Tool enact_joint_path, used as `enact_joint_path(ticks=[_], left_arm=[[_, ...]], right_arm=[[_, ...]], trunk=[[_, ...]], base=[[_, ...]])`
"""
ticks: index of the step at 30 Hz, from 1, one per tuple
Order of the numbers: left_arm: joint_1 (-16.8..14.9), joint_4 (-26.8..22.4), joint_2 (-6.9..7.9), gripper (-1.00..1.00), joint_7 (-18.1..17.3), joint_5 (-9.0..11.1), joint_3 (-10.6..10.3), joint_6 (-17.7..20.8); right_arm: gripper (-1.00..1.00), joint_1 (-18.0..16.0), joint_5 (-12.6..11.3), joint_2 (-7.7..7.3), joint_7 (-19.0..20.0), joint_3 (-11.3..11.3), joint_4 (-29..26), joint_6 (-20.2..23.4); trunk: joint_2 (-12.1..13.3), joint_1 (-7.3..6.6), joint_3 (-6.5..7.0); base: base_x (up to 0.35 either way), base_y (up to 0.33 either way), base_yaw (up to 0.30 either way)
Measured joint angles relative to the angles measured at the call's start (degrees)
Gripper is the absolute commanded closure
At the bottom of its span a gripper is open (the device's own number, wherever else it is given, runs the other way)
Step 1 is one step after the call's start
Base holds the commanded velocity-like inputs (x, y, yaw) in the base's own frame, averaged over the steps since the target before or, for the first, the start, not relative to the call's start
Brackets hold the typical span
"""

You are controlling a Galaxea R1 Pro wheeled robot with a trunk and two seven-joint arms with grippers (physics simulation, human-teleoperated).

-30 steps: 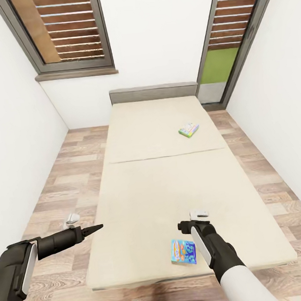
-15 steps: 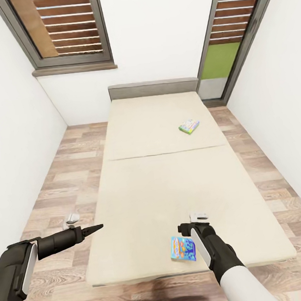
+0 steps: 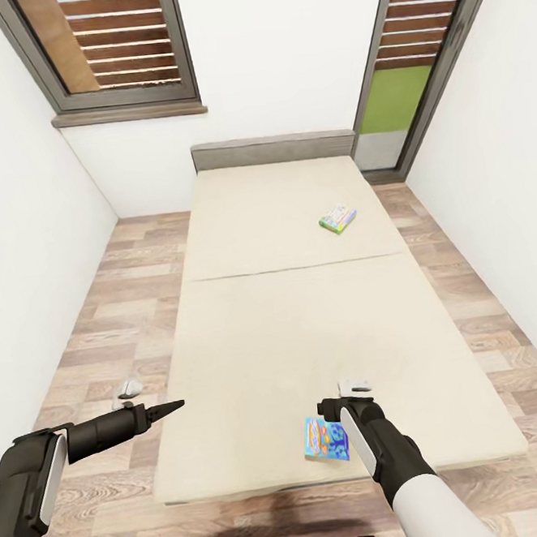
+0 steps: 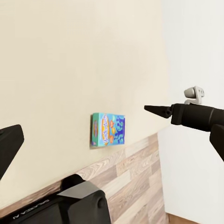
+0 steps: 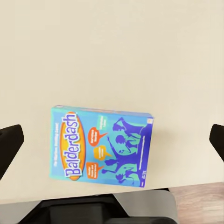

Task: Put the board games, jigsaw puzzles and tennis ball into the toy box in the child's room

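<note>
Right gripper jaws spread wide, empty, poised directly above the blue board game. Box lies flat near the bed's foot edge, long axis running across the jaws' opening. Left gripper jaws together, off the bed's left edge, farther away. Second board game lies near the bed's right edge, toward the headboard.

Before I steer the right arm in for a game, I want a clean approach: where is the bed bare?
The bed is bare between the blue Balderdash box at the foot edge and the pale game up towards the headboard, and all along its left side. Only the spots under the two games are occupied.
</note>
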Motion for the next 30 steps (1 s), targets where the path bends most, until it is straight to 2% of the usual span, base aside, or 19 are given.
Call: enact_joint_path(ticks=[14,21,30], left_arm=[[0.0,0.0,0.01,-1.0,-0.01,0.0,-0.11,0.0],[0.0,0.0,-0.09,-1.0,0.05,-0.01,-0.17,0.0],[0.0,0.08,-0.1,-1.0,0.37,-0.32,-0.23,-0.08]], right_arm=[[-1.0,-0.46,-0.05,0.0,0.0,0.03,0.13,-1.59],[-1.0,-1.8,-0.26,0.0,0.0,-0.1,1.4,-2.47],[-1.0,-4.22,-0.04,0.0,0.0,-0.26,5.06,-8.2]], trunk=[[0.0,0.0,-1.32],[0.0,0.0,-1.98],[0.0,0.0,-2.83]], base=[[0.0,0.0,0.0],[0.0,0.0,0.0],[0.0,0.0,0.0]])
